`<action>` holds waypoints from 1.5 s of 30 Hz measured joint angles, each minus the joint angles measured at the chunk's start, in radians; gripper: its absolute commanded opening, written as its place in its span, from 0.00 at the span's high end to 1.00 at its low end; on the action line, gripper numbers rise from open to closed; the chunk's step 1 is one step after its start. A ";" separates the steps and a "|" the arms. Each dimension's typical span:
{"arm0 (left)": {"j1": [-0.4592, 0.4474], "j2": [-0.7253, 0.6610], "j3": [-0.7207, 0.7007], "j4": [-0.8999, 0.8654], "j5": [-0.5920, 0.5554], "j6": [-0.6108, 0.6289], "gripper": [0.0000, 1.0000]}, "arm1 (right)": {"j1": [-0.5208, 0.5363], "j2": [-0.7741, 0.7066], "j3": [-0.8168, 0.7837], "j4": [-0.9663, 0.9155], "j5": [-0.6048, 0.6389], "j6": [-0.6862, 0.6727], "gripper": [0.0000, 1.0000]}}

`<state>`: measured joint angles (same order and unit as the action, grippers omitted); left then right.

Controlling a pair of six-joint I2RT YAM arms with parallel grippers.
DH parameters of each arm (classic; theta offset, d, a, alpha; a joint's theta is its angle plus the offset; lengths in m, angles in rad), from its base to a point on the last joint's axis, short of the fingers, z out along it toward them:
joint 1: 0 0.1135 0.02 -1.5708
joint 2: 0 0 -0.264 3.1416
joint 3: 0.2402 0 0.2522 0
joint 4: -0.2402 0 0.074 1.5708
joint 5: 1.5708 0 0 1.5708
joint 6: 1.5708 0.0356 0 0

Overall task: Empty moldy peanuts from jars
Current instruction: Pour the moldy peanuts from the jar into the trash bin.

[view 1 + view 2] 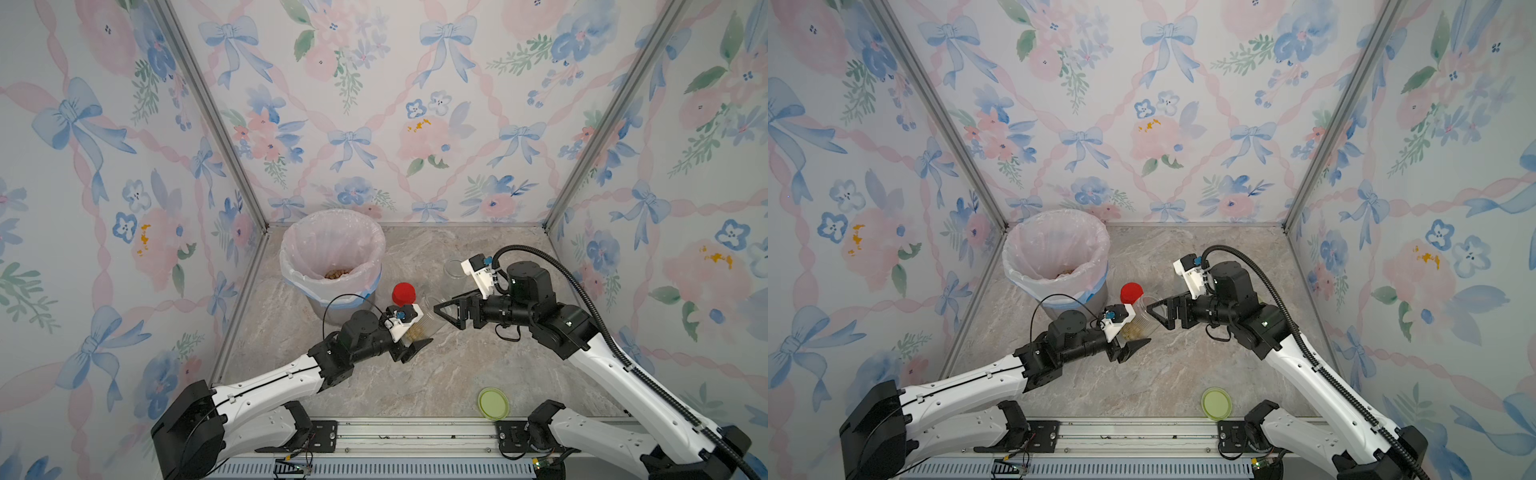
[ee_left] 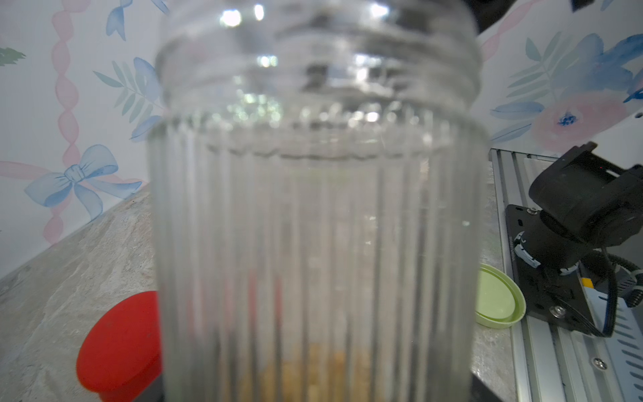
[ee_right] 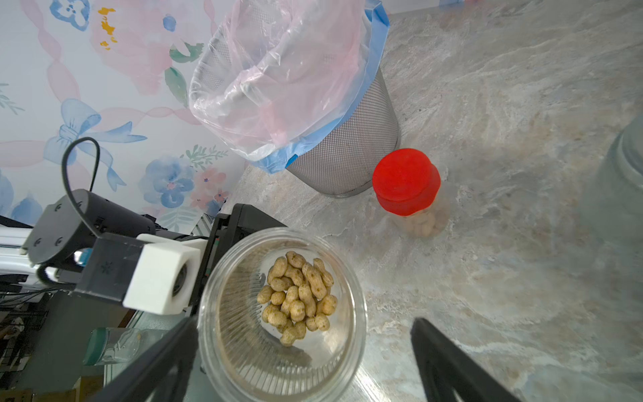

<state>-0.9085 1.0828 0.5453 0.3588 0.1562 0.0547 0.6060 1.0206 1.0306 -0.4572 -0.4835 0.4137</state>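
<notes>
- Clear ribbed glass with no lid on it: the open jar (image 1: 432, 316) hangs tilted over the middle of the surface (image 1: 415, 374), with the moldy peanuts (image 3: 297, 296) heaped at its base.
- The left jaws pinch the jar's body low down. Its long axis runs from them toward the right arm, so the mouth faces away from the bin (image 1: 291, 257).
- The right jaws stand spread and empty on either side of the mouth. Whether a finger touches the rim cannot be told.
- The bag-lined bin sits in the back-left corner, on the far side of the jar's base, with some peanuts already in it. The left arm is nearer to it, so it will probably have to swing the jar round and turn the mouth over the rim.
- The red-lidded jar (image 1: 404, 294) stands closed between the bin and the held jar, close enough to be knocked.
- An empty jar (image 1: 455, 276) stands toward the back, beyond the right jaws, and a green lid (image 1: 493, 404) lies at the front edge.
- The right wrist view looks straight into the mouth and shows single peanuts. The left wrist view shows mostly blurred ribs and bare thread, with the peanuts faint below. Both top views show the tilt.
</notes>
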 measured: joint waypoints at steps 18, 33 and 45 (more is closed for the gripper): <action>-0.036 0.026 -0.020 0.066 -0.053 -0.015 1.00 | 0.101 0.045 -0.096 0.133 0.048 0.041 0.05; -0.055 0.051 -0.044 0.090 -0.082 -0.048 0.98 | 0.130 0.080 -0.149 0.243 0.087 0.072 0.37; -0.055 0.067 -0.060 0.094 -0.081 -0.064 0.79 | 0.188 0.098 -0.141 0.217 0.191 0.047 0.56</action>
<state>-0.9634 1.1496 0.4858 0.4530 0.0753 -0.0090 0.7940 1.1191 0.8898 -0.2405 -0.2928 0.4610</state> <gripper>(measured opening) 0.802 0.831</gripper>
